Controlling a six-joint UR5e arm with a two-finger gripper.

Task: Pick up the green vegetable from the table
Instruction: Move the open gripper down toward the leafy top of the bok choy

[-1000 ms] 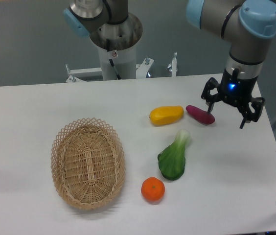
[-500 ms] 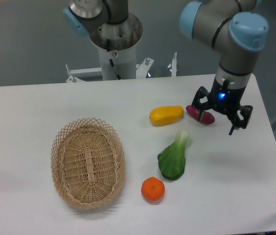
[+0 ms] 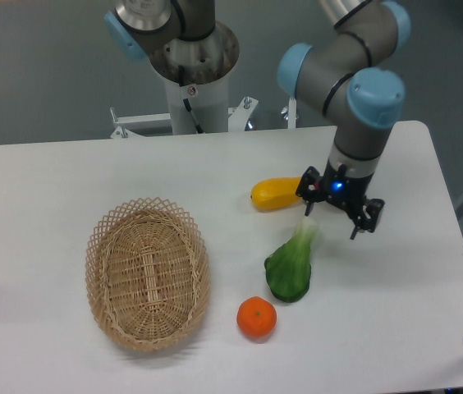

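Hovering near the stalk end of the green vegetable (image 3: 291, 263), the claw (image 3: 331, 220) hangs spread and empty; seemingly lining up a grasp. The vegetable lies on the white bench (image 3: 51, 189).

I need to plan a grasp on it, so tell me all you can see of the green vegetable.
The green vegetable looks like a toy bok choy: a pale green-white stalk at upper right widening into dark green leaves at lower left. It lies flat on the table, tilted diagonally. The open gripper is close by its stalk end; it is not touching it. Nothing touches it; the orange sits apart below.
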